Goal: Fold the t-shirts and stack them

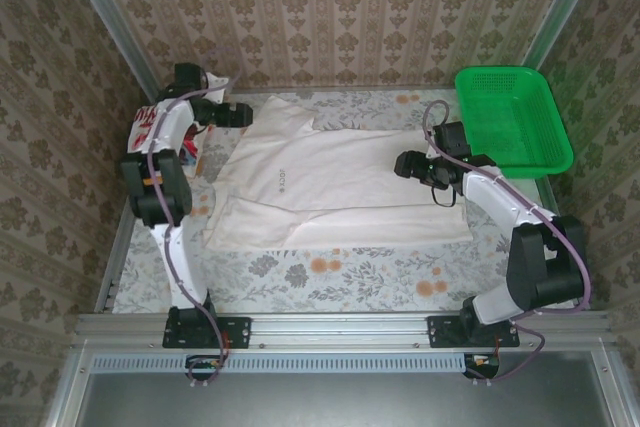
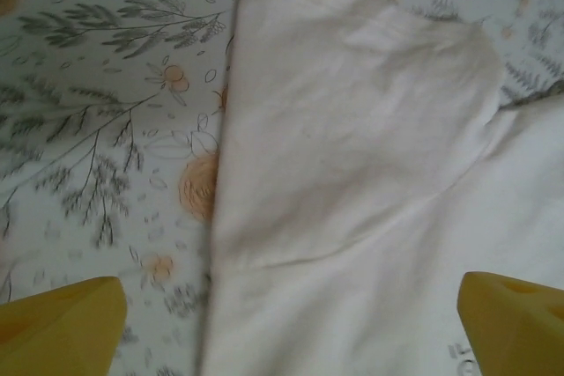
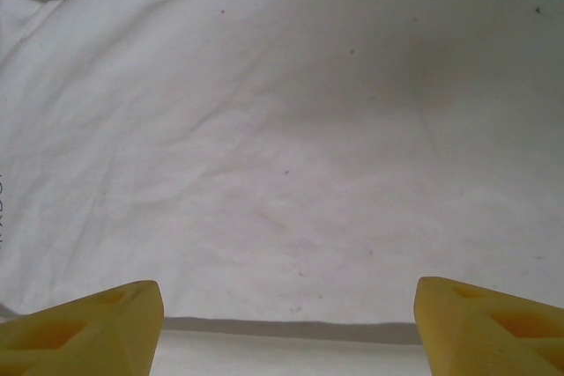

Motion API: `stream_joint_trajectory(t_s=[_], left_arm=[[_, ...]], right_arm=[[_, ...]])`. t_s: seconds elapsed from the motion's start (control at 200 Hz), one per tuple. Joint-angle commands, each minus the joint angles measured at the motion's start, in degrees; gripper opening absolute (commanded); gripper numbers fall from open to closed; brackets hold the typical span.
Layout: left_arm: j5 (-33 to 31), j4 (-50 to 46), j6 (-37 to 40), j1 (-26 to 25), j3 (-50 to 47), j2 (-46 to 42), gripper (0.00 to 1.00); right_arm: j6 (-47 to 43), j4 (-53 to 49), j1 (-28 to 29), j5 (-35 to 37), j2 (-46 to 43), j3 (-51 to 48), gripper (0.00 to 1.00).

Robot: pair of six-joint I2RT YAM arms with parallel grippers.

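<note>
Overhead view: an off-white shirt [image 1: 330, 187] lies spread and wrinkly across the middle of a floral surface [image 1: 330, 277], w/ what looks like a folded band along its near edge. The left end effector [image 1: 240, 114] hovers at the shirt's far-left corner. Its wrist view shows yellow fingers [image 2: 62, 323] wide apart, gripping nothing, above a sleeve [image 2: 352, 129] sticking out from the body, bare surface just beside. The right end effector [image 1: 402, 164] sits over the shirt's right part, also open. Its fingers [image 3: 88, 319] are spread low over plain cloth, nothing btwn them. A red-print shirt [image 1: 143, 127] lies folded at the left edge, mostly hidden behind the left arm. A green basket [image 1: 515, 117] sits far right, apart from the shirt. Risks, as a judgement: the right side is over mid-panel, not an edge, so a pinch there may catch only the top layer or bunch the cloth. On the left, a grab at the sleeve alone could pull it askew. If the 2 arms lift out of sync, the fold prob. skews. A wide left-arm swing could also drag the red-print shirt along.
</note>
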Motion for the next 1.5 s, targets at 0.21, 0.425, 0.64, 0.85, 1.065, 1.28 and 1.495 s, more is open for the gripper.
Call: stream_joint_trajectory(t_s=[0.21,0.425,0.64,0.85,1.065,1.28,1.495], left_arm=[[-6.1,-14.0,10.7,-2.0,29.4,20.7,0.6],[-4.0,-14.6,10.1,-3.3,36.7,26.9,0.58],[-5.8,-14.1,6.1,-3.8,36.7,30.0,0.56],[-7.1,-16.0,6.4,-3.7,37.0,30.9,0.47],[-5.8,-17.3,7.0,-3.2,34.8,29.8,0.2],[-4.1,-15.8,6.2,-4.2,30.5,26.4,0.37],[-5.8,-18.1,7.4,-4.1,29.8,25.6,0.27]], right_arm=[[-0.4,-0.9,0.1,1.5,-3.5,-2.0,0.76],[0.4,-1.0,0.1,1.9,-4.8,-3.2,0.76],[0.5,-1.3,0.1,2.3,-4.8,-3.9,0.76],[0.7,-1.3,0.1,2.8,-6.5,-4.8,0.76],[0.7,-0.9,0.1,3.1,-6.3,-4.7,0.76],[0.6,-1.0,0.1,3.9,-5.8,-4.7,0.76],[0.4,-0.8,0.1,4.2,-5.8,-5.1,0.76]])
